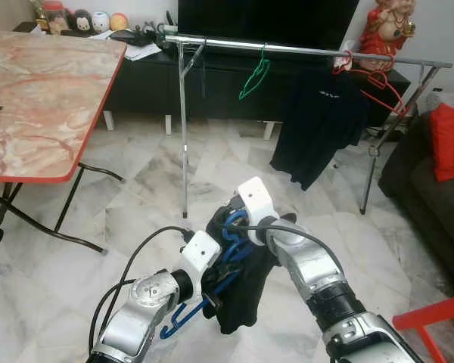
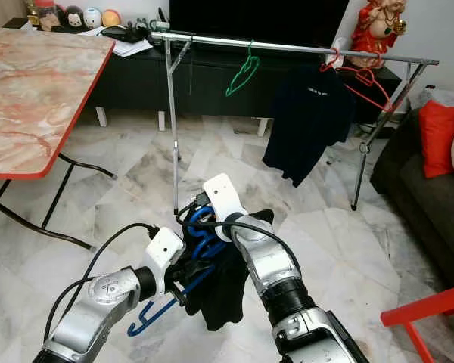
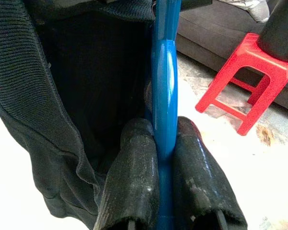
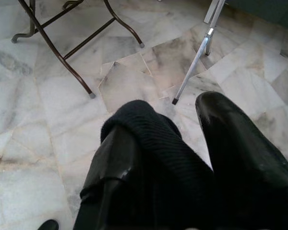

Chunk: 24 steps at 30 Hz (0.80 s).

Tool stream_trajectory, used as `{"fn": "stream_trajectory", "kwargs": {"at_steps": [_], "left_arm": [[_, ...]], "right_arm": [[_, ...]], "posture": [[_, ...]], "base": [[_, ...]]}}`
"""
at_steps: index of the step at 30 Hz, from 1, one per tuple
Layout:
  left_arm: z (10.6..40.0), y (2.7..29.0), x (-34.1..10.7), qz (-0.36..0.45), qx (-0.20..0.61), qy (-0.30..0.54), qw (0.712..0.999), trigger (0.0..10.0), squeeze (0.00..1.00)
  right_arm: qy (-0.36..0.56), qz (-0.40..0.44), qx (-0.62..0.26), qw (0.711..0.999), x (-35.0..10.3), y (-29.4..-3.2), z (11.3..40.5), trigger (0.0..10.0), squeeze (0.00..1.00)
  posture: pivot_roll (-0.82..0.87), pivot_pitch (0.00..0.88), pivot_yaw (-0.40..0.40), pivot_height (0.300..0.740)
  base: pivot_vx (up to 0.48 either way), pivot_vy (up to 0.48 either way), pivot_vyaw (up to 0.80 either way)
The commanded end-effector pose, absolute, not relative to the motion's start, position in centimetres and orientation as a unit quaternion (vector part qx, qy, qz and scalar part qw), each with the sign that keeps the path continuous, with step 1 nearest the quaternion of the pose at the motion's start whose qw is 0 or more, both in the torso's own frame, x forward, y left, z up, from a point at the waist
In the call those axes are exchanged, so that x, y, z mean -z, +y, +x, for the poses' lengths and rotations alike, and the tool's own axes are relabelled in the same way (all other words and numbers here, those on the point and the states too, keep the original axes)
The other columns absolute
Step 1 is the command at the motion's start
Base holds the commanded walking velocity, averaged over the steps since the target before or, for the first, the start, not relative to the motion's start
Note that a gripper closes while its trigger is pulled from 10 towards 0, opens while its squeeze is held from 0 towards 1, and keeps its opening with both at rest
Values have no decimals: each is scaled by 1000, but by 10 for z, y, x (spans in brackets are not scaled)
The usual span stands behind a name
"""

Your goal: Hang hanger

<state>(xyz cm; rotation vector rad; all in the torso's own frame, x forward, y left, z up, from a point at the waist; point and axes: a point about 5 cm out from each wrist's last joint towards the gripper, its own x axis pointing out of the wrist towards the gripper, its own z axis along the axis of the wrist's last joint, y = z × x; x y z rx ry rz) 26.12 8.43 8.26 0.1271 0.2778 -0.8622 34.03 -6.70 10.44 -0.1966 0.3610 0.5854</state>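
Left hand (image 3: 165,191) pinching blue hanger (image 3: 164,86), right hand (image 4: 182,158) gripping black garment (image 4: 153,139) — both raised.

Rail (image 1: 287,48) of clothes rack: free stretch betw. left post (image 1: 184,128) and green hanger (image 1: 253,78). Right of that, black shirt (image 1: 318,125) & red hangers (image 1: 374,79) crowd it. Marble-top table (image 1: 38,98) flanks rack's left; sofa (image 1: 431,189) its right.

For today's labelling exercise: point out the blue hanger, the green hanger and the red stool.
blue hanger (image 3: 164,86): left wrist view, on its bar above the fingers.
green hanger (image 1: 256,78): left eye view, on its body under the rail.
red stool (image 3: 247,57): left wrist view, on its seat.
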Motion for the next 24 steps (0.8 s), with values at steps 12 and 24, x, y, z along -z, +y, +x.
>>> {"fn": "stream_trajectory", "kwargs": {"at_steps": [12,24], "left_arm": [[266,74,-93,55,427,102,897,10000,0],[264,74,-90,56,424,105,898,10000,0]], "right_arm": [[165,-176,-291,926,-112,-76,345,10000,1000],[172,-180,-290,924,-120,-95,352,10000,1000]], "posture": [[4,0,-183,740],[0,0,-185,740]], "base": [[0,0,0],[0,0,0]]}}
